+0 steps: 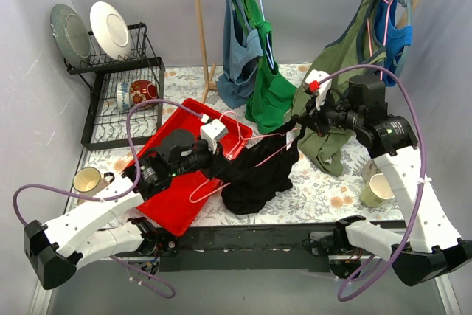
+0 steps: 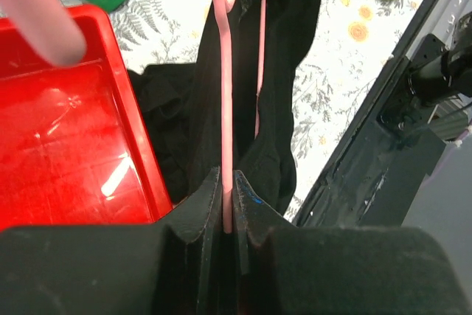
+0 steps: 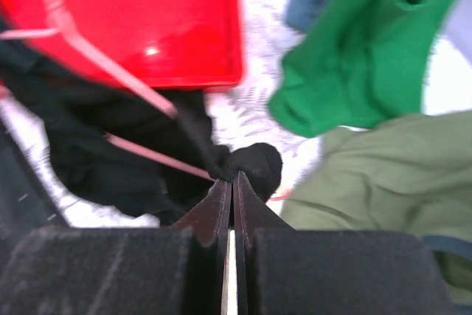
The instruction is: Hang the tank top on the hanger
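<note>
Currently the left claw (image 2: 227,179) is pinched tight on one thin wire of the pink hanger (image 2: 226,101). The wire runs straight ahead from its tips, with the red tray (image 2: 74,130) close on one side and the black top (image 2: 295,71) draped ahead on the other. The right claw (image 3: 234,182) is clamped on a bunched bit of the black top's strap right at its tips. The rest of the garment sags away in front of it toward the table, and a hanger wire crosses the fabric just ahead. I cannot tell whether any wire has actually passed through a strap or the neck opening, and that is probably the main risk: the hanger arm could slide over the cloth rather than inside it, leaving the top merely laid across. The round wire is slim and may swivel between the left claw's pads if the stretched strap tugs it sideways. The right claw's bite is small, so a harder pull could let the soft fabric slip out. The olive top (image 3: 383,175) and green top (image 3: 354,57) hang just beside the right claw and could snag on a wide swing, and loose cloth below could catch the tray rim.
</note>
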Action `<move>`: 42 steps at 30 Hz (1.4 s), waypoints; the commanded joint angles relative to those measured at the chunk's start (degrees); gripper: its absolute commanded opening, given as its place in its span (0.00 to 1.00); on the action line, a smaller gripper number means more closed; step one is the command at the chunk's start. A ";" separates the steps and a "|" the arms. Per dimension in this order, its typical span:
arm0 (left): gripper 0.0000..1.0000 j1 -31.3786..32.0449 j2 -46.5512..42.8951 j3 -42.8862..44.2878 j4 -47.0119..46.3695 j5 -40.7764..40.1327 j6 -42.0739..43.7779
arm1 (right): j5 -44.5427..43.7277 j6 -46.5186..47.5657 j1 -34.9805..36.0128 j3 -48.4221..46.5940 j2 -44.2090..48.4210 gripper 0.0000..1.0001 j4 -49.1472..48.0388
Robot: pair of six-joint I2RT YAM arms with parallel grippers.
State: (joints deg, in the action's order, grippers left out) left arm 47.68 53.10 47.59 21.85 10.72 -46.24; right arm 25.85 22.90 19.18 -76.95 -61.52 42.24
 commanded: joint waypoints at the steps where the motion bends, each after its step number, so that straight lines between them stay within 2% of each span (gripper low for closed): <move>1: 0.00 -0.31 0.34 4.43 -3.65 -1.14 1.33 | 9.75 2.67 -0.11 -2.42 1.40 0.01 6.44; 4: 0.00 -0.31 0.07 5.75 -4.35 -0.79 1.85 | 9.40 7.67 -0.11 -1.72 2.71 0.04 11.54; 5: 0.00 -0.31 -0.10 6.02 -4.44 -0.62 2.11 | 8.70 8.56 -0.11 -1.45 4.11 0.11 12.42; 8: 0.00 -0.31 -1.33 6.37 -4.53 0.52 3.52 | 1.43 10.41 -1.15 -0.14 8.07 0.41 12.61; 9: 0.00 -0.31 -1.59 6.37 -4.01 1.40 4.57 | -0.08 10.68 -1.77 -0.13 8.95 0.62 11.82; 12: 0.00 -0.31 -1.60 7.51 -1.47 5.43 6.59 | -1.42 11.73 -3.36 -1.71 10.28 0.91 11.64; 15: 0.00 -0.31 0.15 10.67 2.40 10.26 8.44 | 4.10 15.67 -3.36 -4.17 8.79 0.94 14.53; 17: 0.00 -0.31 1.47 13.30 4.25 12.38 9.50 | 10.59 23.46 -3.45 -4.44 6.50 0.94 19.70; 21: 0.00 -0.31 3.76 17.09 6.01 15.90 10.82 | 18.00 35.42 -3.36 -3.74 2.37 0.93 28.24; 29: 0.00 -0.31 8.24 22.28 7.25 20.12 12.49 | 18.10 41.52 -2.74 -1.46 1.40 0.89 30.62; 32: 0.00 -0.22 9.65 24.03 7.25 20.66 13.01 | 18.88 43.55 -2.74 0.13 1.84 0.85 31.85; 34: 0.00 -0.31 10.61 25.17 6.98 20.83 13.28 | 20.03 43.99 -2.66 1.18 1.84 0.79 32.82; 35: 0.00 -0.22 10.88 25.61 6.63 20.83 13.37 | 20.64 43.73 -2.48 1.71 1.93 0.76 32.82; 37: 0.00 -0.22 11.49 26.67 6.11 20.39 13.54 | 20.65 43.73 -1.96 2.76 2.54 0.56 32.82; 38: 0.00 -0.31 11.76 27.02 5.76 20.31 13.63 | 20.13 43.46 -1.95 2.85 2.80 0.39 32.82; 39: 0.00 -0.22 12.02 27.46 5.58 19.96 13.80 | 19.69 43.20 -1.95 2.94 3.07 0.17 32.73; 41: 0.00 -0.22 12.37 28.34 4.97 19.60 14.33 | 17.33 42.33 -1.95 3.21 4.56 0.11 31.95; 42: 0.00 -0.31 12.55 28.60 4.70 19.08 14.42 | 15.92 38.14 -1.95 3.38 5.26 0.06 30.72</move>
State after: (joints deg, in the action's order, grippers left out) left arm 47.90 65.89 72.10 30.50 31.73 -32.51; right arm 43.00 64.36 16.47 -74.02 -59.31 73.32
